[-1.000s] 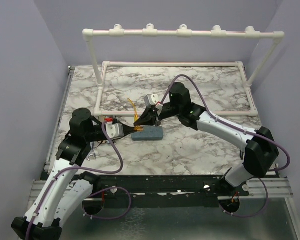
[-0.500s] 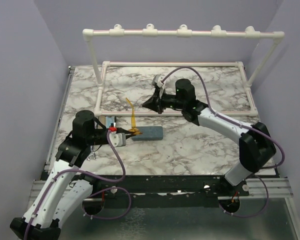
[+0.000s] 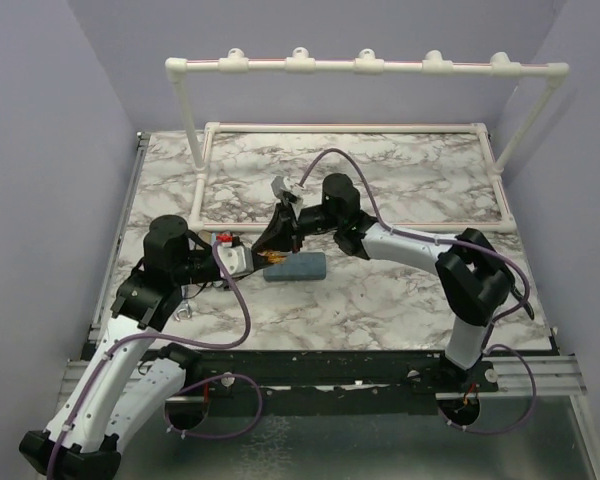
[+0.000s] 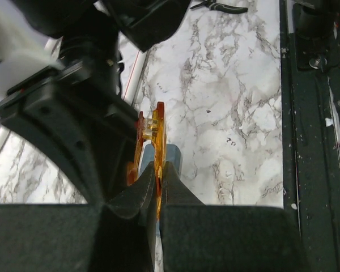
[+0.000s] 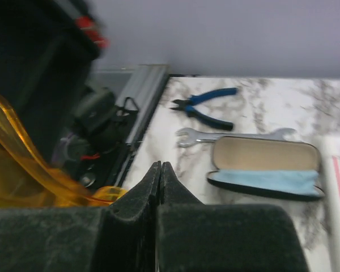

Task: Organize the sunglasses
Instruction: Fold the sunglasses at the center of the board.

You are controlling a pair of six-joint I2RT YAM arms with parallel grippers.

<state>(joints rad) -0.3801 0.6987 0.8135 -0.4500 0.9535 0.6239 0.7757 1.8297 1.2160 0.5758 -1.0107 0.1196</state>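
Your left claw [image 4: 158,169] reaches right, pinching the translucent yellow-orange sunglasses [image 4: 158,122]. Your right claw [image 5: 160,168], arm bent leftward, sits closed beside them.

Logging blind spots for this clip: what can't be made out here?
Orange glasses: top view, left gripper and right gripper cover most of them; right wrist view, blurred, cut by the left edge.
Whether the right gripper pinches the glasses: blur hides it.
Grey case: left wrist view, mostly behind the left gripper.
Open case: top view, apparently under the left arm.
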